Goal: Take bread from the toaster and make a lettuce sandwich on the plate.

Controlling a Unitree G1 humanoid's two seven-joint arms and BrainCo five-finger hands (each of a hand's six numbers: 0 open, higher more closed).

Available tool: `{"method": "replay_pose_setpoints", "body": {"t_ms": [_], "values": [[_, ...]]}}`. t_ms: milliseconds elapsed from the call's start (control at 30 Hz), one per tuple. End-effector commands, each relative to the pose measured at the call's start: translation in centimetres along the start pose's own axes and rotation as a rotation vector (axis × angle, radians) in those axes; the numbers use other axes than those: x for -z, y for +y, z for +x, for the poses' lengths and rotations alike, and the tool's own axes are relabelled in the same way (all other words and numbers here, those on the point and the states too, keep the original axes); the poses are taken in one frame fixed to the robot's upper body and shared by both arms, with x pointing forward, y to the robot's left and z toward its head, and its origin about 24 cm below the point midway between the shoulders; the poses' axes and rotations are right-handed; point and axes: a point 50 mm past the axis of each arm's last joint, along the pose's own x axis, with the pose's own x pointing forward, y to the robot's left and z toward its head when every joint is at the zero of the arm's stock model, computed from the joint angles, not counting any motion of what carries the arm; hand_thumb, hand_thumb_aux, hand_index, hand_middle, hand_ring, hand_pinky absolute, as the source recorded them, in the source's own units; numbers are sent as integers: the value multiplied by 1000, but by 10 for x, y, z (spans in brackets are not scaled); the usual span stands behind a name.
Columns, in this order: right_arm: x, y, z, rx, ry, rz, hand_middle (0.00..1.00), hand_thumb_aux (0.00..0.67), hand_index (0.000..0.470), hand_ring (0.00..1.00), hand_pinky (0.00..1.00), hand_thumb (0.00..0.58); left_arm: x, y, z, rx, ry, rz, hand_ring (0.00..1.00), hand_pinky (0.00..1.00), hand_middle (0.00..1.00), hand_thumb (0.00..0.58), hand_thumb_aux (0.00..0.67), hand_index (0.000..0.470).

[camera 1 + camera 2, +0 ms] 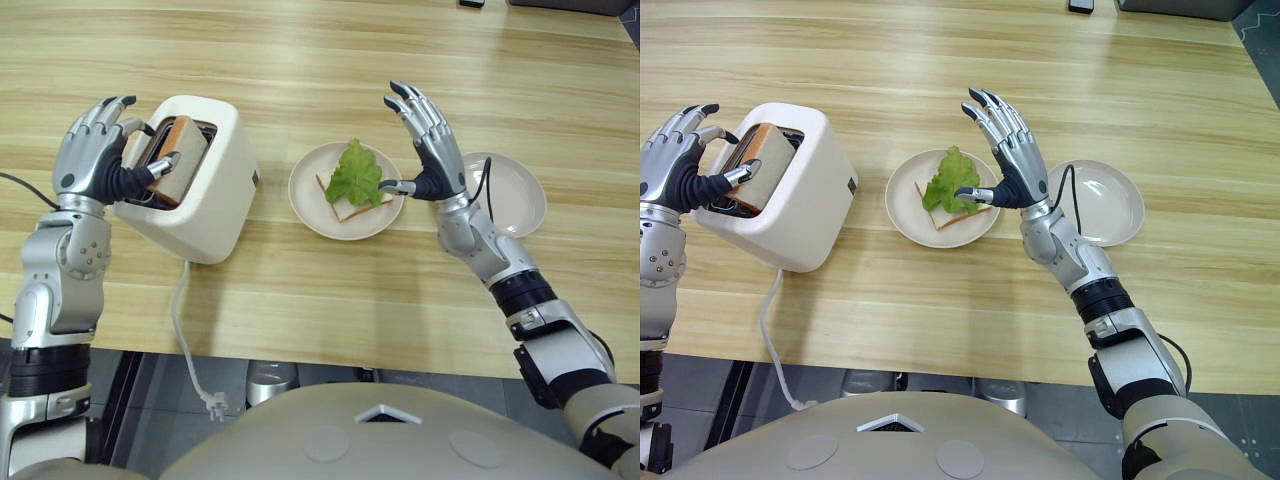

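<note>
**One slice standing in the toaster, lettuce on the plate**

The upright slice (180,158) stands in the slot of the white toaster (210,205), its brown crust showing above the top. The left hand (92,150) is open over it, with the thumb by the near face and only the index finger bent toward its left edge. The toaster sits at the left of the wooden table (330,290). Its white cord (178,320) trails over the near edge, with the plug hanging below.

Just right of the toaster, a round plate (305,195) holds the flat slice (352,210). A green lettuce leaf (356,172) lies on top and covers most of it.

The right hand (432,158) hangs beside that plate's right rim and holds nothing. Its fingers are straight and spread apart, pointing away from the robot. The thumb reaches toward the edge of the leaf, but whether it touches cannot be told.

A second plate (520,195), bare and white, lies just beyond the right hand, near the first plate but apart from it.
</note>
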Motion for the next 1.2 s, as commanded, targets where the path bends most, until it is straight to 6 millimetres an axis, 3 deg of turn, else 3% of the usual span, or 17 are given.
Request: {"method": "replay_pose_setpoints", "body": {"t_ms": [33,333,567,600,700,833,1067,1100,1133,1167,1200], "values": [[4,0,-2,-10,19,-15,0,0,0,0,0,0,5,3,0,3,22,15,0,0,0,580,670,460],[5,1,-3,-5,26,-17,0,0,0,0,0,0,-1,2,2,31,-13,9,0,0,0,580,670,460],[6,2,-3,-8,30,-18,0,0,0,0,0,0,-10,32,9,-136,-64,-43,0,0,0,580,670,460],[6,2,-3,-9,30,-18,0,0,0,0,0,0,-11,38,10,-162,-74,-49,1000,1000,1000,580,670,460],[6,3,-4,-14,32,-19,0,0,0,0,0,0,-18,55,14,-235,-115,-64,1000,1000,1000,580,670,460],[7,5,-3,-19,31,-20,0,0,0,0,0,0,-24,64,18,-272,-152,-96,1000,1000,1000,580,670,460],[6,7,-3,-22,30,-20,0,0,0,0,0,0,-25,43,21,-153,-124,-138,973,973,973,580,670,460],[6,7,-3,-23,29,-20,0,0,0,0,0,0,-24,40,20,-135,-115,-136,0,0,0,230,150,103],[6,7,-3,-23,29,-19,0,0,0,0,0,0,-24,37,18,-123,-108,-135,0,0,0,36,21,14],[6,7,-3,-23,29,-19,0,0,0,0,0,0,-23,35,17,-112,-101,-133,0,0,0,36,21,14],[6,7,-3,-24,28,-19,0,0,0,0,0,0,-22,34,16,-102,-92,-130,0,0,0,0,0,0]]}}
